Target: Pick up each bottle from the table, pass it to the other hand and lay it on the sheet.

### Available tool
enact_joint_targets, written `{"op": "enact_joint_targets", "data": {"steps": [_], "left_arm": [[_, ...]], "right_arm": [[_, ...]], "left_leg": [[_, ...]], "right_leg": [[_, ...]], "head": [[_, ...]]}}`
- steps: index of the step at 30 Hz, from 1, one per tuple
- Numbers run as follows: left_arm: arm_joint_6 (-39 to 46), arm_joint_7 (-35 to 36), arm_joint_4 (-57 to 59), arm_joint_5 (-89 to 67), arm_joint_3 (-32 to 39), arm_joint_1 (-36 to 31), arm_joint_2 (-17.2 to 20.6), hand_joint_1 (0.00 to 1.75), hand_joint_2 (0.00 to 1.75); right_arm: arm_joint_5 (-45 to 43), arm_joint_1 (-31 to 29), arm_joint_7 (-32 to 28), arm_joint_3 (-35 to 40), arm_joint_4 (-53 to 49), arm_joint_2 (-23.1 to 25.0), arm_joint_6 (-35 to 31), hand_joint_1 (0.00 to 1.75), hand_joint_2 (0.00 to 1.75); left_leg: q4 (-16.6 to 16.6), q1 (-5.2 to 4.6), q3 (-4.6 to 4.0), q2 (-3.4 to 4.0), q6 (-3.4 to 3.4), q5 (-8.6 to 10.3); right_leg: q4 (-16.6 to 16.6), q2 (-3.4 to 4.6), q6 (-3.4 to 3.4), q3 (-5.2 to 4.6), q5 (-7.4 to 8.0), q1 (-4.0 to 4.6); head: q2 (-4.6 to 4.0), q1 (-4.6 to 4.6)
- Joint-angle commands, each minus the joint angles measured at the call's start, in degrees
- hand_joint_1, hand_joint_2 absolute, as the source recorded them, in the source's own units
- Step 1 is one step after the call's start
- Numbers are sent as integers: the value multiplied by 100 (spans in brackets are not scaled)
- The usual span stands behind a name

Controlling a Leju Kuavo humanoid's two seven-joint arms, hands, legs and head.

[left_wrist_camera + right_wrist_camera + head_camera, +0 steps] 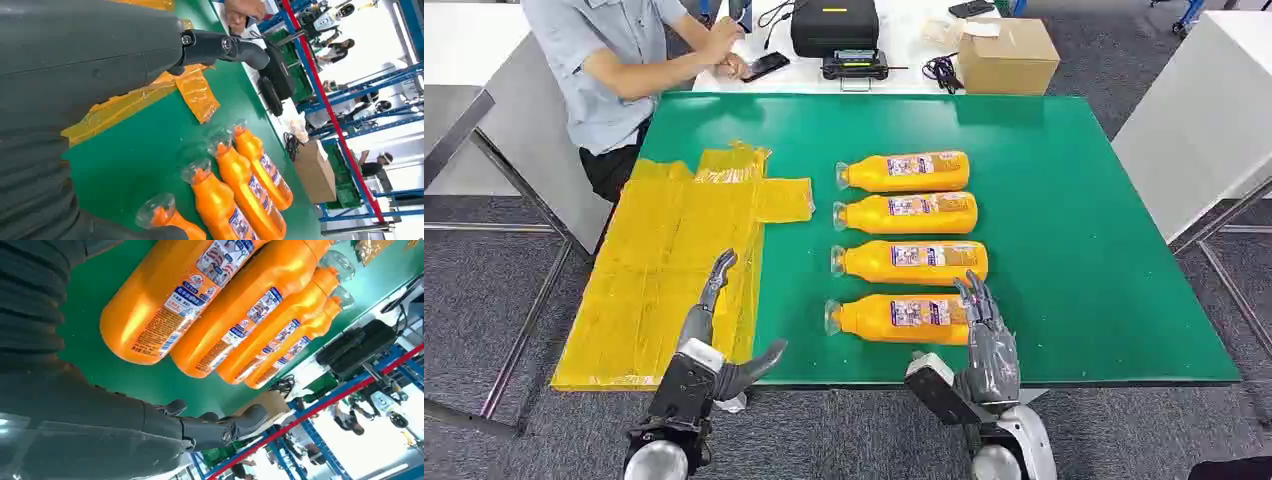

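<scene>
Bottles: I'm looking at four orange bottles lying on their sides in a column on the green tabletop (1074,200), clear caps pointing toward the yellow sheet (664,260), white-and-blue labels facing up. From far to near I call them the far bottle (904,171), the second bottle (906,212), the third bottle (911,262) and the nearest bottle (896,318).
Sheet: crinkled, glossy yellow, spread over the left part of the tabletop and hanging over its left edge; no bottle lies on it.
Right hand: my right hand (986,340) sits at the base end of the nearest bottle, fingers upright and spread, fingertips clear of that end and reaching toward the third bottle; nothing is gripped.
Left hand: my left hand (714,335) hovers over the near part of the sheet, one finger stretched forward, thumb out to the side, holding nothing, well apart from the bottles.
Hard to see: label print is too small for me to read; the right hand covers the nearest bottle's base in the head view.
Background: a person (614,60) sits at the far left corner, well away from a cardboard box (1007,55).
</scene>
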Motion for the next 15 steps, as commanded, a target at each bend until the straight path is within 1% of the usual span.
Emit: {"op": "enact_joint_targets", "data": {"steps": [1, 2, 5, 8, 10, 11, 15], "left_arm": [[-96, 52, 316, 56, -10, -243, 6, 0, 175], [-133, 54, 339, 54, -34, -261, 6, 0, 175], [-155, 54, 463, 55, -108, -360, 6, 0, 175], [-156, 56, 518, 58, -127, -392, 6, 0, 175], [-159, 56, 540, 60, -139, -406, 6, 0, 175], [-154, 56, 552, 60, -144, -414, 6, 0, 175], [-153, 56, 551, 60, -145, -413, 6, 0, 175]], "right_arm": [[505, -363, 379, 94, 437, -322, -75, 0, 175], [569, -404, 423, 88, 455, -354, -88, 0, 175], [669, -575, 482, 84, 565, -452, -95, 0, 175], [692, -614, 487, 110, 593, -476, -92, 0, 175], [710, -626, 487, 150, 586, -494, -97, 0, 175], [754, -647, 517, 208, 581, -506, -67, 0, 175], [784, -650, 534, 230, 577, -508, -64, 0, 175]], "left_leg": [[-3, 10, 30, 9, -15, -11], [-3, 5, 9, 3, -7, -2], [-4, 5, 10, 2, -6, 0], [-2, 9, 26, 7, -12, -9], [-4, 5, 14, 1, -7, -2], [-3, 8, 25, 4, -12, -8], [-4, 6, 23, 4, -10, -7]], "right_leg": [[-5, 6, -18, 29, -7, 11], [-6, 1, -8, 11, 0, 6], [-8, 0, -7, 11, 1, 5], [-7, 4, -14, 27, -5, 10], [-8, -2, -8, 16, 0, 6], [-8, 0, -14, 28, -5, 10], [-6, 1, -12, 23, -5, 8]], "head": [[0, 0], [0, 0], [0, 0], [0, 0], [0, 0], [0, 0], [0, 0]]}}
